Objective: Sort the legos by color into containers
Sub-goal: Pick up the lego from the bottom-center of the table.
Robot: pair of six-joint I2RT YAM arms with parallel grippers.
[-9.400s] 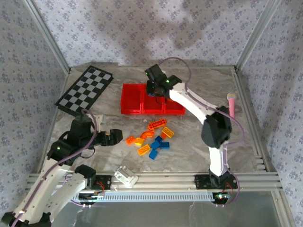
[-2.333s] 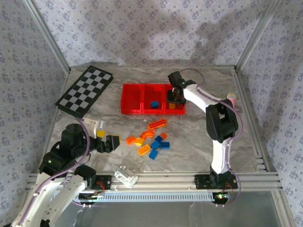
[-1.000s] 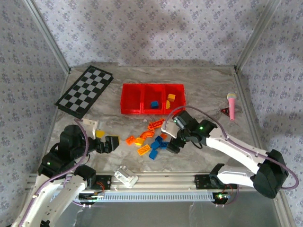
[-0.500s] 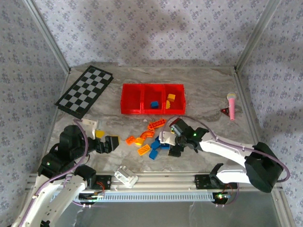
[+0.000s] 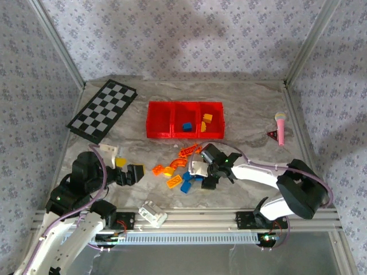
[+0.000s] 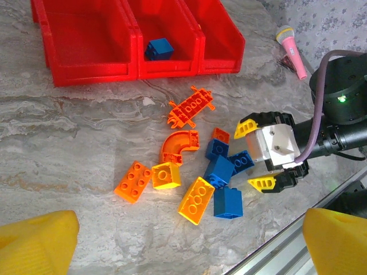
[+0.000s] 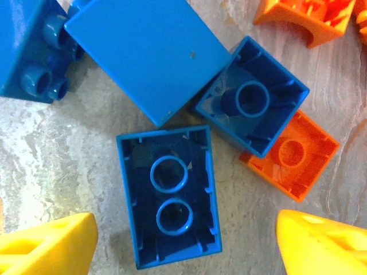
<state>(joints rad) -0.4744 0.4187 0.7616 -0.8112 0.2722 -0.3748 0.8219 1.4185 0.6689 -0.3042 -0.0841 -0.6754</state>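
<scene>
Loose legos point(image 5: 186, 171) lie clustered on the table point(image 5: 252, 109) just in front of the red containers point(image 5: 160, 123). One blue brick point(image 6: 159, 48) sits in the middle compartment. The right gripper point(image 7: 183, 246) has its jaws open astride an upturned blue brick point(image 7: 170, 195). The left gripper point(image 6: 183, 246) has its jaws wide open and empty.

Red three-compartment bin point(image 5: 172, 136) at rear centre of table: blue brick point(image 5: 187, 126) in middle compartment, yellow bricks point(image 5: 207, 118) in right one. Loose orange, yellow and blue bricks point(image 5: 174, 170) in front. Right gripper point(image 5: 195, 170) low at pile's right edge. Left gripper point(image 5: 135, 172) apart, left of pile.
</scene>
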